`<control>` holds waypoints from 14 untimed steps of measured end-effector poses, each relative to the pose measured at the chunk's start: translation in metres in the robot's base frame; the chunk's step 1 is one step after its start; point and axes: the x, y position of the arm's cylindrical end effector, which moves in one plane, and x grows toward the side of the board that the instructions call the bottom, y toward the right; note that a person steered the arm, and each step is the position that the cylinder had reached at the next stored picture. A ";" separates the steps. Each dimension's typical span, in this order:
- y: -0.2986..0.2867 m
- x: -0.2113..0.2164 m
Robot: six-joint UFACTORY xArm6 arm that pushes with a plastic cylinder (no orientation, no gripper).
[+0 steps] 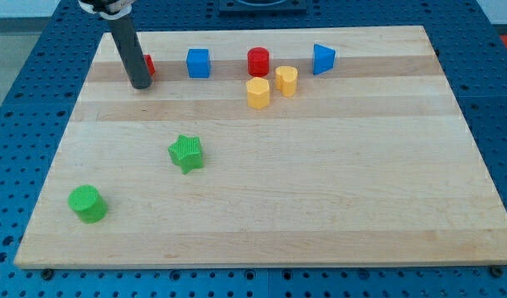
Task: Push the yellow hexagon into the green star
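1. Nearest you, at the view's bottom left, there's a green cylinder [88,204] sitting alone on the worktop [320,207]. It's not part of this job.
2. A bit further up is the green star [186,153], your target. It's well apart from everything else, so nothing blocks a push toward it.
3. Further back, right of centre, is the yellow hexagon [258,93], the block you need to move. A second yellow block [287,80] sits just beside it on the view's right, and a red cylinder [258,61] is right behind it.
4. The back row also has a blue cube [199,63] and a blue block [323,59] that looks wedge-like.
5. The rod is upright, coming in from the view's top left, and my tip [141,85] rests just in front of a mostly hidden red block [149,64], well apart from the hexagon.
6. There are no jaws on this rig, so there's no opening to report.
7. My guess: you'll want the tip up and right of the hexagon, then shove it down-left.
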 end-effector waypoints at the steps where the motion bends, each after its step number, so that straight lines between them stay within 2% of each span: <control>1: 0.000 0.000; 2: 0.011 0.014; 5: 0.149 0.019; 6: 0.170 0.016; 10: 0.170 -0.003; 12: 0.225 0.002; 14: 0.225 0.002</control>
